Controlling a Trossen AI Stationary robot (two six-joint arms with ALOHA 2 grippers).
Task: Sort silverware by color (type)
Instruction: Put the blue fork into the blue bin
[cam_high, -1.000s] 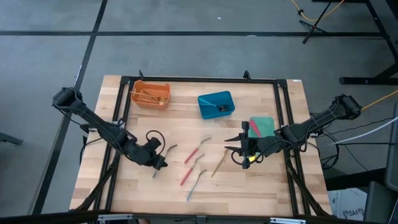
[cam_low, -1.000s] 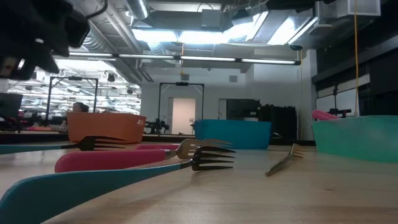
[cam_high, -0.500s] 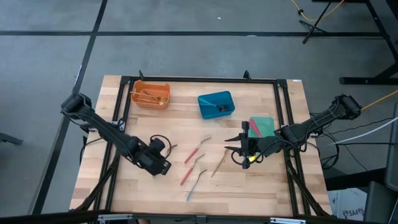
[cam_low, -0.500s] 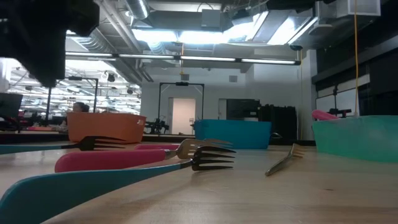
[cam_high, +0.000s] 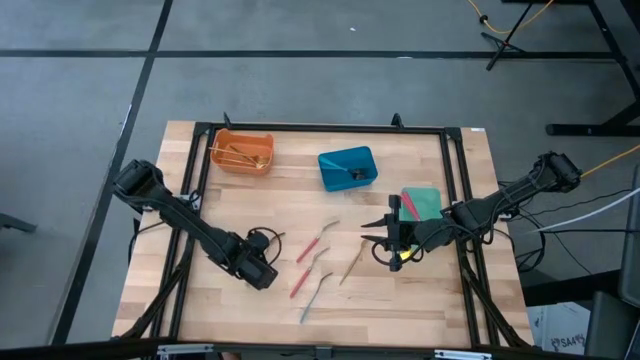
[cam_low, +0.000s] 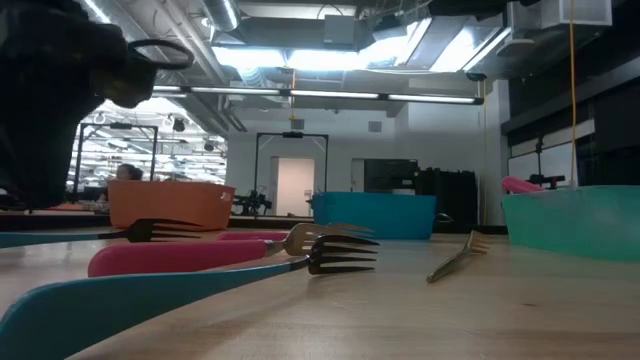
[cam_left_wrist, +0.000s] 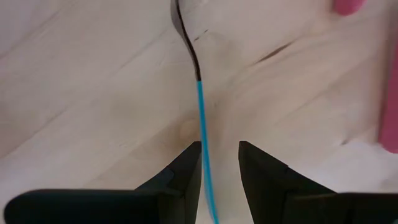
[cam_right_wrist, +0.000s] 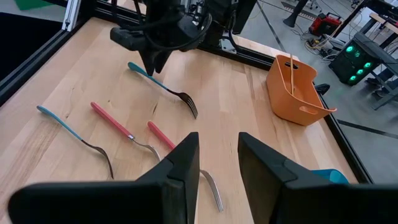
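Note:
A blue-handled fork (cam_left_wrist: 201, 118) lies flat on the wooden table (cam_high: 230, 200). My left gripper (cam_left_wrist: 214, 155) is open and low over it, one finger on either side of the handle; I see no touch. It also shows in the high view (cam_high: 260, 270) and the right wrist view (cam_right_wrist: 155, 43). Two red-handled forks (cam_high: 312, 243) (cam_high: 299, 281), a gold one (cam_high: 350, 265) and another blue-handled one (cam_high: 315, 297) lie at mid-table. My right gripper (cam_high: 373, 233) is open and empty, beside the green bin (cam_high: 424, 203).
An orange bin (cam_high: 243, 152) with gold utensils and a blue bin (cam_high: 347, 167) with one utensil stand at the far side. The green bin holds a red piece. A black frame (cam_high: 320, 128) runs round the table. Bare wood lies near the front edge.
My left arm has come down toward the table, and its gripper has gone a little toward the near edge, settling over the blue-handled fork's handle. The fork has stayed where it was.

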